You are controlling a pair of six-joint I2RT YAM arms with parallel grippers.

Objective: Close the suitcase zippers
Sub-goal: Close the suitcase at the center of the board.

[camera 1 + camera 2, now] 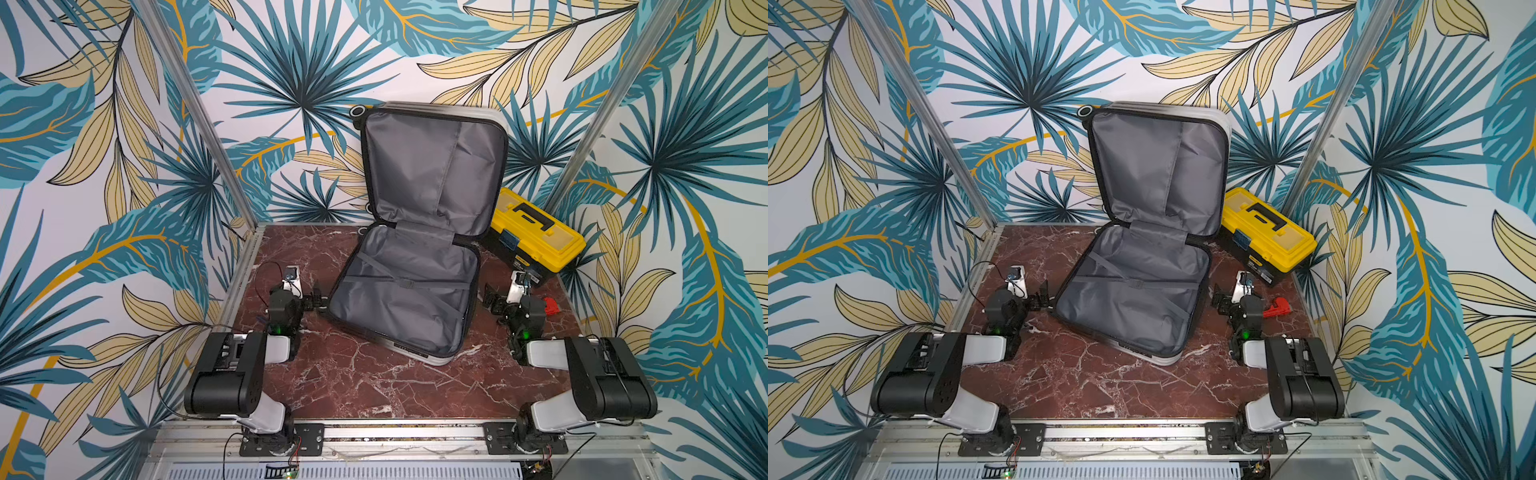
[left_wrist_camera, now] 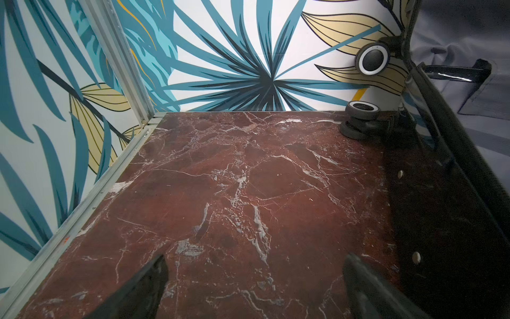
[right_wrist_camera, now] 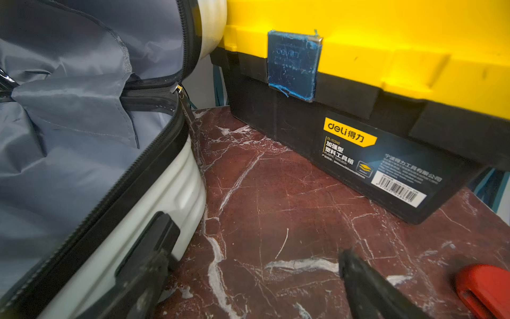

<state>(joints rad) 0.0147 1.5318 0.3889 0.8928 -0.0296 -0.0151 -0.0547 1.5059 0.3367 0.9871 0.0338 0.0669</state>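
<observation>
The suitcase [image 1: 407, 291] [image 1: 1133, 291] lies open on the table, grey lining up, with its lid upright against the back wall. The black zipper track [image 3: 116, 190] follows the base rim, and a small metal pull [image 3: 182, 96] hangs at the hinge corner. My left gripper [image 1: 318, 299] [image 2: 256, 258] is open just off the case's left side, with only marble between its fingers. The case's dark edge [image 2: 455, 154] and wheels [image 2: 371, 59] show in the left wrist view. My right gripper [image 1: 492, 299] [image 3: 254, 252] is open beside the white right shell, holding nothing.
A yellow-and-black toolbox [image 1: 536, 237] [image 3: 358, 69] stands at the back right, close to the lid. A small red object [image 1: 550, 306] [image 3: 485, 287] lies right of the right gripper. The red marble table [image 1: 374, 386] is walled on three sides.
</observation>
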